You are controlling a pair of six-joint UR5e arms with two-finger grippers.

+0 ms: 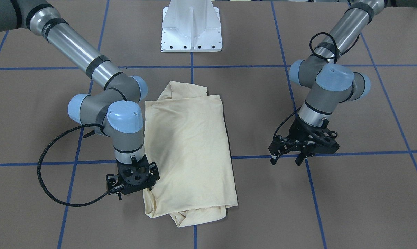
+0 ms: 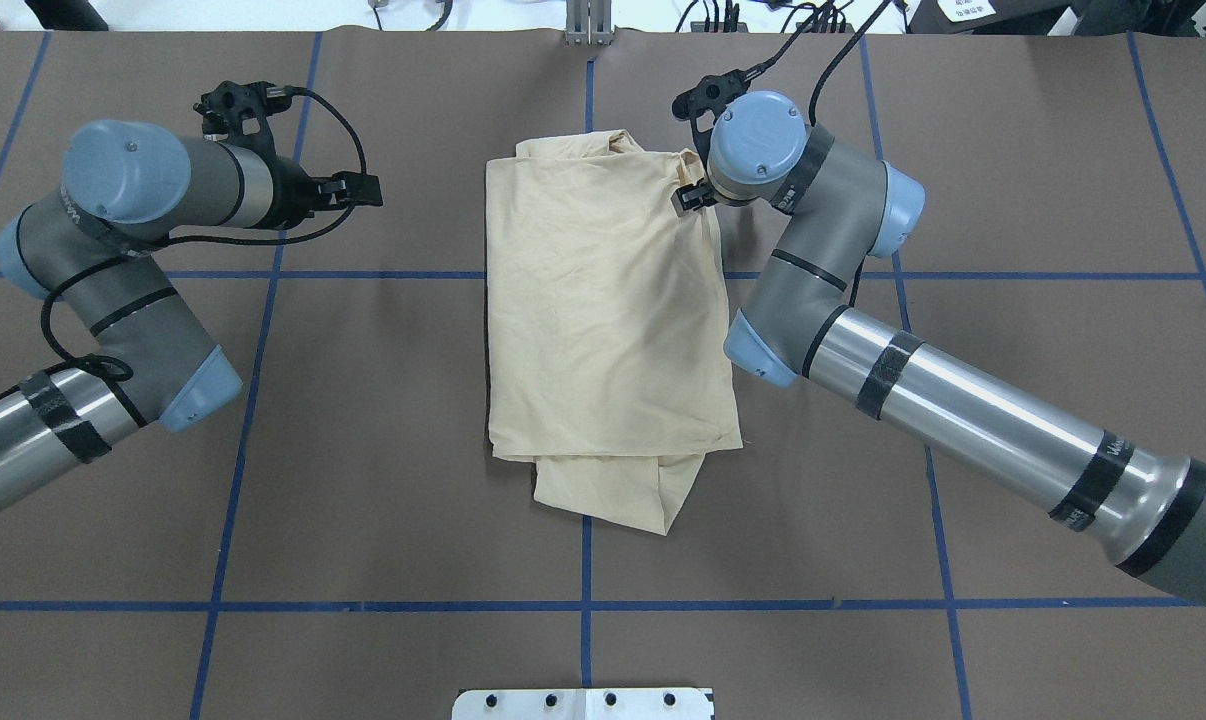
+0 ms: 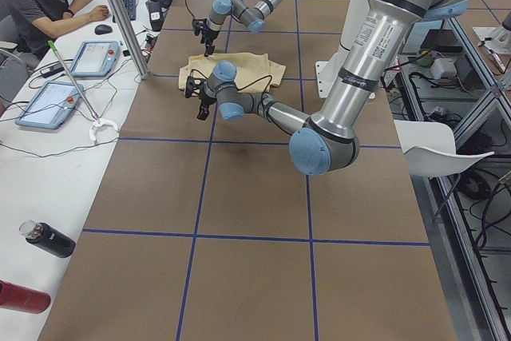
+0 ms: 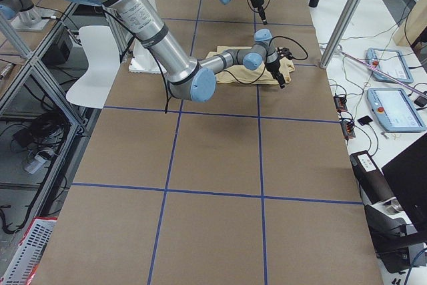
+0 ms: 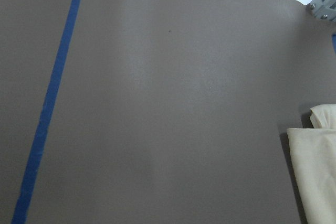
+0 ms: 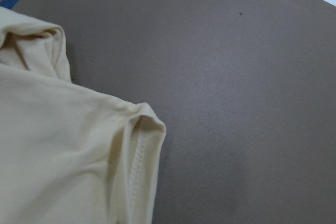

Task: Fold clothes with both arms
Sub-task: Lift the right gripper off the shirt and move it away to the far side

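Brown table (image 1: 367,114), folded cream shirt (image 1: 191,145) at right fingers (image 2: 687,196), grip unclear; left fingers (image 1: 273,159) parted, well apart.

Brown table (image 2: 413,500), blue tape grid (image 2: 363,606)

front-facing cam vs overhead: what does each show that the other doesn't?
Front-facing only: a look from the front at the left gripper with its fingers apart over the table, and the right gripper down at the edge of the shirt. Overhead only: cables beyond the table's far end; there the right gripper is mostly hidden under its wrist. Both: the folded cream shirt, left arm, right arm, blue tape lines, white base.
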